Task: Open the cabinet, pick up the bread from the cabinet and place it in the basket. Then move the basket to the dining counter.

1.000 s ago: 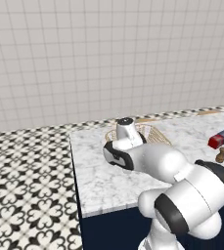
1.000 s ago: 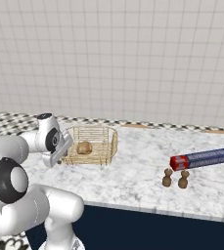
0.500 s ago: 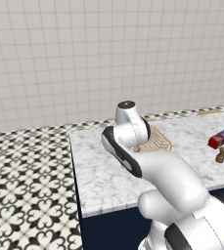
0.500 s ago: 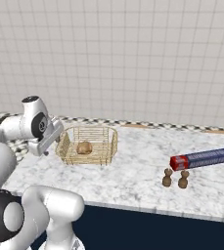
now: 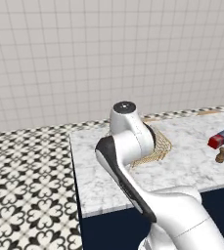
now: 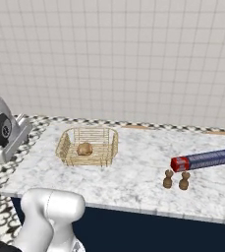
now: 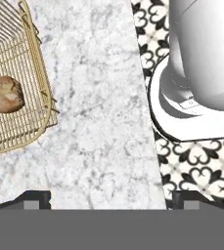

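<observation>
- While the end effector [image 7: 108, 197] hangs over the marble table [image 7: 99, 122] with its two dark tips spread wide and nothing between them, bare marble lies directly under it
- Basket [image 7: 20, 78], gold wire, stands on the table up and to the left of the end effector in the hand view, apart from both tips
- Bread [image 7: 6, 94], a small tan-brown lump, lies inside the basket on its wire floor
- Patterned black-and-white floor [image 7: 191, 161] runs past the table edge, to the right of the end effector in the hand view
- From the right base view the basket [image 6: 88, 146] sits near the table's left end, well away from a blue and red box [image 6: 202, 160] and two small brown figures [image 6: 176, 179]
</observation>
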